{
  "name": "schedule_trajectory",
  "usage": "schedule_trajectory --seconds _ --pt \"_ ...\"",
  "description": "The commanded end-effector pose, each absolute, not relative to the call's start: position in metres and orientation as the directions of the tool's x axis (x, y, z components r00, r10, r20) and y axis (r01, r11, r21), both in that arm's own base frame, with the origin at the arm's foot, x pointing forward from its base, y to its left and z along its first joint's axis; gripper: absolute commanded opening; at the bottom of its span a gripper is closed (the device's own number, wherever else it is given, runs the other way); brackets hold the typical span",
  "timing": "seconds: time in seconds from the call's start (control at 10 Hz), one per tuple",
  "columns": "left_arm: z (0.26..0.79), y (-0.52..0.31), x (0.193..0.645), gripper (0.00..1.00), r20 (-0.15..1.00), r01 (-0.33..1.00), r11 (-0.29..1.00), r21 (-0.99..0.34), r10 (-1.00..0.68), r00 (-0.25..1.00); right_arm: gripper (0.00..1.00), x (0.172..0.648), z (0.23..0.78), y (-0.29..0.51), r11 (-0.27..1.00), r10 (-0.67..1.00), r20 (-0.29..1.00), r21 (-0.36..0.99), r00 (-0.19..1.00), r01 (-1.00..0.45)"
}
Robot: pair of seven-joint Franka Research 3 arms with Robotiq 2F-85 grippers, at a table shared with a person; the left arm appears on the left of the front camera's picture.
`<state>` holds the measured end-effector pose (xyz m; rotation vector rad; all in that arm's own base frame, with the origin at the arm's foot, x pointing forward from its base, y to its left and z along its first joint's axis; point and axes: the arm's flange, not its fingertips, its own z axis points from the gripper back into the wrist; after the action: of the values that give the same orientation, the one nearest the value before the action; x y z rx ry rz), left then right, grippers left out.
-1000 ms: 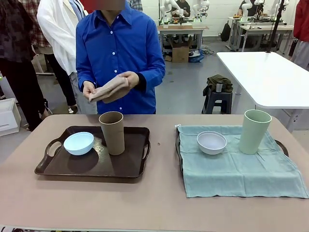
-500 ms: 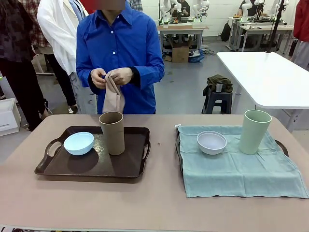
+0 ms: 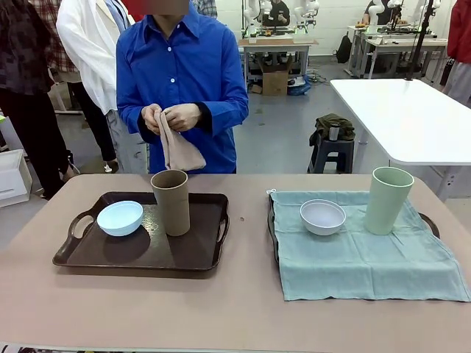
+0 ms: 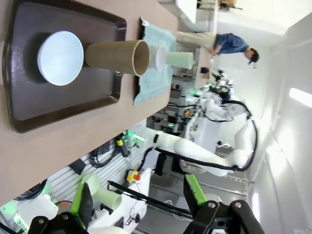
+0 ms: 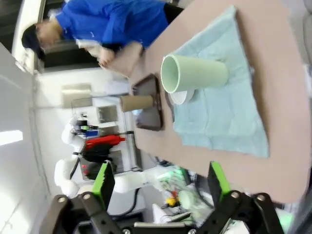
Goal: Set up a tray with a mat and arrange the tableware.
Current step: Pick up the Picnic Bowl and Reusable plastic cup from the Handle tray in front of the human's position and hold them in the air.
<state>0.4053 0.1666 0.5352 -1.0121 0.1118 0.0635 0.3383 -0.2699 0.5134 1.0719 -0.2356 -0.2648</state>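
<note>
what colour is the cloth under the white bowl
Pale teal green. The cloth shows best in the front view.

Blue bowl (image 3: pixel 120 218), tan tumbler (image 3: pixel 171 206) — brown tray (image 3: pixel 176 255); white bowl (image 3: pixel 322 216), green tumbler (image 3: pixel 388 200) — teal mat (image 3: pixel 353 266).

Bright, even overhead room light is filling the front view, casting only soft, short shadows beside the tall tan-brown matte tumbler (image 3: pixel 171 202) and the small pale blue round bowl (image 3: pixel 120 218) on the dark brown handled plastic tray (image 3: pixel 188 257), while the large white rectangular table (image 3: pixel 405 118) behind is washing out toward pure white. The left wrist view is rendering sharp, but its wide-angle lens is bending straight lines near the edges, and a white ceiling light strip (image 4: pixel 300 96) is blooming. The right wrist view is rendering soft throughout, with the person in the bright blue shirt (image 5: pixel 117 19) smearing and a white light panel (image 5: pixel 9 137) overexposing.
</note>
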Motion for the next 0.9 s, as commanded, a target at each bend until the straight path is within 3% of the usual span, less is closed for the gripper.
schedule_trajectory --seconds 0.0,0.3,0.6,0.8 --pt "0.556 0.147 0.411 1.00 -0.082 -0.069 0.649 -0.757 0.011 0.997 1.00 0.361 0.519 -0.198 0.564 -0.264 0.256 0.823 0.930 -0.067" --pt "0.588 0.117 0.419 1.00 -0.061 -0.045 0.801 -0.597 0.011 0.998 1.00 0.407 0.512 -0.081 0.600 -0.118 0.389 0.761 0.914 -0.246" --pt "0.614 0.079 0.415 1.00 -0.044 -0.021 0.917 -0.398 0.004 0.999 1.00 0.413 0.491 0.038 0.651 0.099 0.617 0.553 0.781 -0.520" --pt "0.623 0.061 0.410 1.00 -0.107 -0.037 0.947 -0.320 0.003 0.994 1.00 0.406 0.470 0.096 0.642 0.285 0.608 0.453 0.741 -0.619"
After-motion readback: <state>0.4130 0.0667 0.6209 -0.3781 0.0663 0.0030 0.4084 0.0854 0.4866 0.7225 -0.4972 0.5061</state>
